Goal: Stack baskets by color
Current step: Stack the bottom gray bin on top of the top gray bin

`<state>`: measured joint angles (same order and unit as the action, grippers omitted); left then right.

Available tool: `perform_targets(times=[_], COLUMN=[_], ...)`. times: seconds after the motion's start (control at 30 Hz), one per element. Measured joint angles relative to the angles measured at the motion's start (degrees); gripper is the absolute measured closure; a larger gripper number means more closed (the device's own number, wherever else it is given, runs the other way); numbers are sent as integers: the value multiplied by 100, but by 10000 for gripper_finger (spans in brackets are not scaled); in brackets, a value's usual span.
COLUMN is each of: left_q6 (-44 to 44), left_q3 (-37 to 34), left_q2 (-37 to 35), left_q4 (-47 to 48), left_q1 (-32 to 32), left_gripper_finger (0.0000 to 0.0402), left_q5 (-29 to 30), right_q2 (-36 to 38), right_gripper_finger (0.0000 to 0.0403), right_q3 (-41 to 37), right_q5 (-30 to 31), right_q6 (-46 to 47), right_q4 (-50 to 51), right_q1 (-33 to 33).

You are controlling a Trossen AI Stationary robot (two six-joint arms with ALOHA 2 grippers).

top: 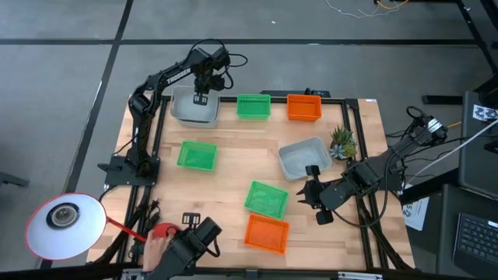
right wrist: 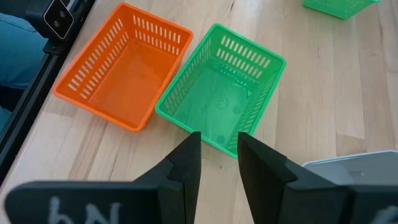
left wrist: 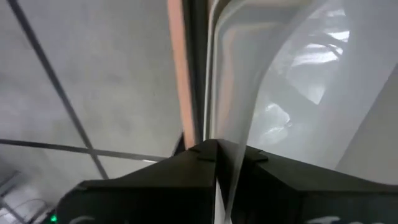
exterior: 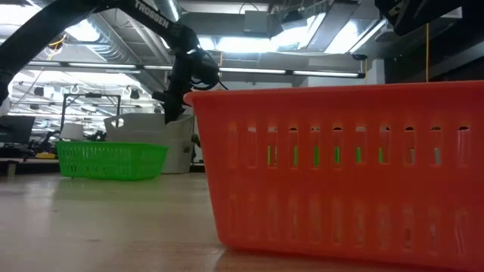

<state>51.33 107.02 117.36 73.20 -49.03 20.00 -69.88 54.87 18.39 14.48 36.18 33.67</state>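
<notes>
seven baskets in sight: two grey, three green and two orange count as separate on the worktop (top: 233, 155) from above; the far-left grey one may hide others nested in it, cannot tell.
risk, left: the left gripper (top: 201, 99) pinches only the thin rim of the far grey basket (top: 194, 111); lifted by one wall, it could swing, slip free, or drag whatever sits nested inside.
risk, right: the right gripper (right wrist: 219, 163) hangs beside the near green basket (right wrist: 221, 87), which lies touching the near orange basket (right wrist: 124, 65); a grab here could nudge both.
left jaws: closed on the grey rim, the wall caught between them in the wrist view.
right jaws: parted narrowly, holding nothing.
grey basket vs jaws: rim between the left jaws, body below them, at the far left corner.
second grey basket (top: 302, 158): mid-right, beside the potted plant (top: 341, 141), just beyond the right gripper.
other colours: green (top: 253, 106) and orange (top: 304, 106) sit side by side on the far edge; one more green (top: 197, 155) mid-left.
</notes>
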Motion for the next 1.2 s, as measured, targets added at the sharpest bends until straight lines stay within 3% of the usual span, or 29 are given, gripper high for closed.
perform_targets(times=[0.43,0.7,1.2], left_q6=[-381,-496,-821], left_q3=[0,0,0], left_q2=[13,13,-415], left_q4=[-66,20,75], left_q1=[-49,-47,221], left_gripper_finger=[401,368,347], left_q5=[-454,-466,39], right_q2=[0,0,0], right_gripper_finger=[299,299,299], right_q3=[0,0,0], right_q5=[0,0,1], right_q6=[0,0,-2], right_q4=[0,11,17], right_q1=[0,0,0])
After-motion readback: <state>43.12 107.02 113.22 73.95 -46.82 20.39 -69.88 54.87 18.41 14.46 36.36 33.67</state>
